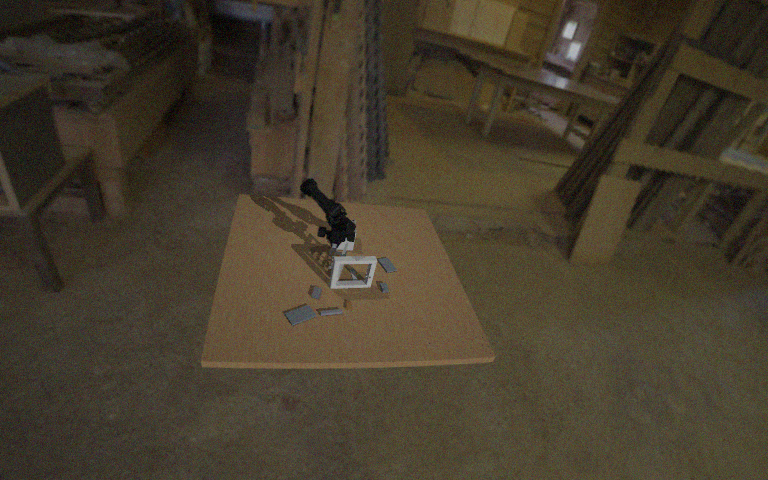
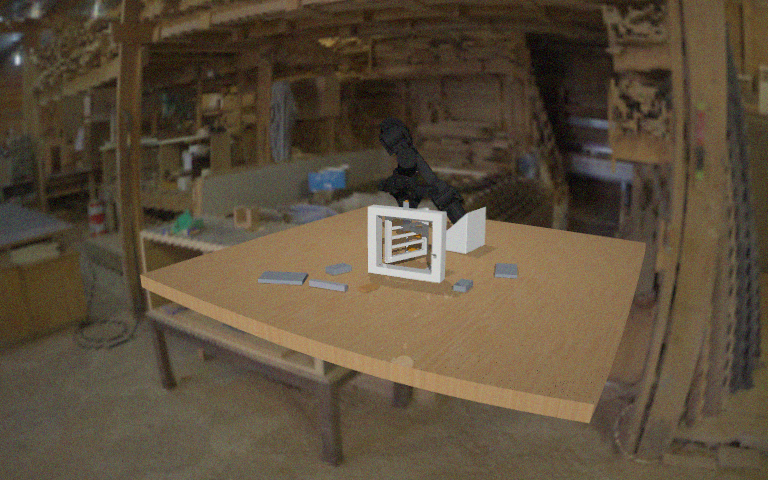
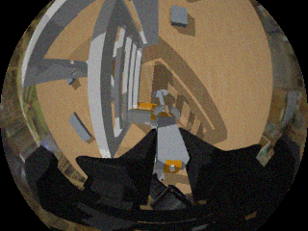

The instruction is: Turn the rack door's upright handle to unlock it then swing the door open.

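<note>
The white frame stands upright on the table. Its door is swung part way out of the frame, toward the arm's side; its bars show through the opening in the exterior view. My gripper is shut on the grey upright handle, which has an orange mark and lies between the black fingers in the wrist view. The fingers are beside the door's free edge. The handle's exact turn is hard to tell, and the frame partly hides the gripper in the exterior view.
A white angular block stands behind the frame, near the arm. Flat grey slabs and smaller grey blocks lie around the frame. A small brown piece lies in front of it.
</note>
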